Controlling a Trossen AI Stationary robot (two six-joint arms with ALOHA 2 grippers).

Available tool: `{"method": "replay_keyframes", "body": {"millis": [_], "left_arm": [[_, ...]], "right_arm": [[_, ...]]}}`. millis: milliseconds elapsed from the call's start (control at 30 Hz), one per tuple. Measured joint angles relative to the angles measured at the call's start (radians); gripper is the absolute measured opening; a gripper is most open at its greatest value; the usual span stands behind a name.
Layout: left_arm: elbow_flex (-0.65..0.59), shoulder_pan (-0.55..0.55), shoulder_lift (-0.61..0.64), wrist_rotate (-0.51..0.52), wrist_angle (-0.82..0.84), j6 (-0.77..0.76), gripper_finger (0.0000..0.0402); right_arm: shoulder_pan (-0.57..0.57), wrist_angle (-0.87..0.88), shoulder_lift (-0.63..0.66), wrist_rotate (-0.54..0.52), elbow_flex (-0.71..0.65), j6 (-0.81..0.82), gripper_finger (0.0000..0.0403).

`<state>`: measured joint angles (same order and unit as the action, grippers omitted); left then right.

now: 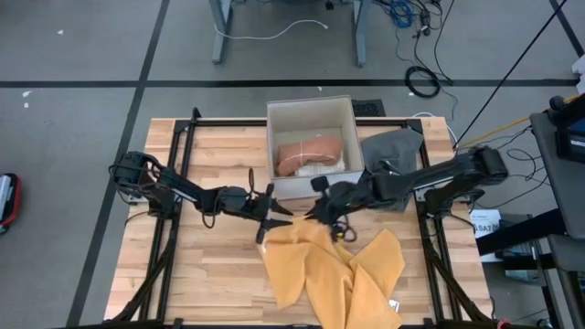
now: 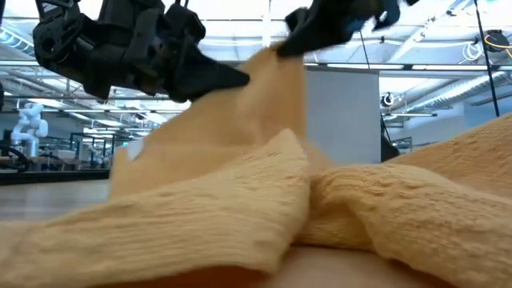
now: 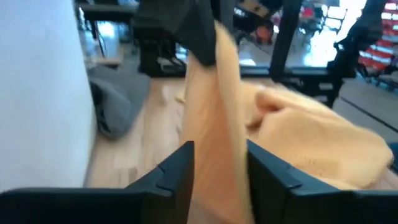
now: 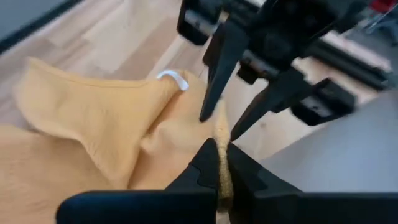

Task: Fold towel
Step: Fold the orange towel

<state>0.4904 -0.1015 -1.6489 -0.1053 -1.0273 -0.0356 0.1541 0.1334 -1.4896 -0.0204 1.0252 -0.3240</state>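
Yellow towel found crumpled on the wooden table, spread from mid-table toward the near edge, right of centre; one edge lifted clear of the surface at mid-table. Right gripper observed clamped fully on that raised edge, fingers pressed together with cloth pinched between them. Left gripper positioned just beside it, facing it across the same lifted edge; fingers parted to a moderate gap, with the fold of towel passing between them (no firm pinch visible in the left wrist view). Small white tag noted on the towel near the held edge. White bin located at the far edge of the table, centre, containing a folded reddish-brown cloth. Grey cloth lying just right of the bin, partly beneath the right arm.
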Motion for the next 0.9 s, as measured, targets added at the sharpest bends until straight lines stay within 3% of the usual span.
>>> {"method": "replay_keyframes", "body": {"millis": [167,467,900], "left_arm": [[0.000,0.031,0.000,-0.030,-0.070,-0.035,0.0167],[0.007,0.066,0.000,-0.114,-0.054,-0.116,0.0172],[0.007,0.066,0.000,-0.173,0.003,-0.143,0.0165]], "right_arm": [[-0.003,0.073,0.161,-0.001,0.000,-0.020,0.0000],[-0.018,0.095,0.413,-0.056,0.000,-0.084,0.0000],[-0.018,0.087,0.558,-0.057,0.037,-0.130,0.0000]]}}
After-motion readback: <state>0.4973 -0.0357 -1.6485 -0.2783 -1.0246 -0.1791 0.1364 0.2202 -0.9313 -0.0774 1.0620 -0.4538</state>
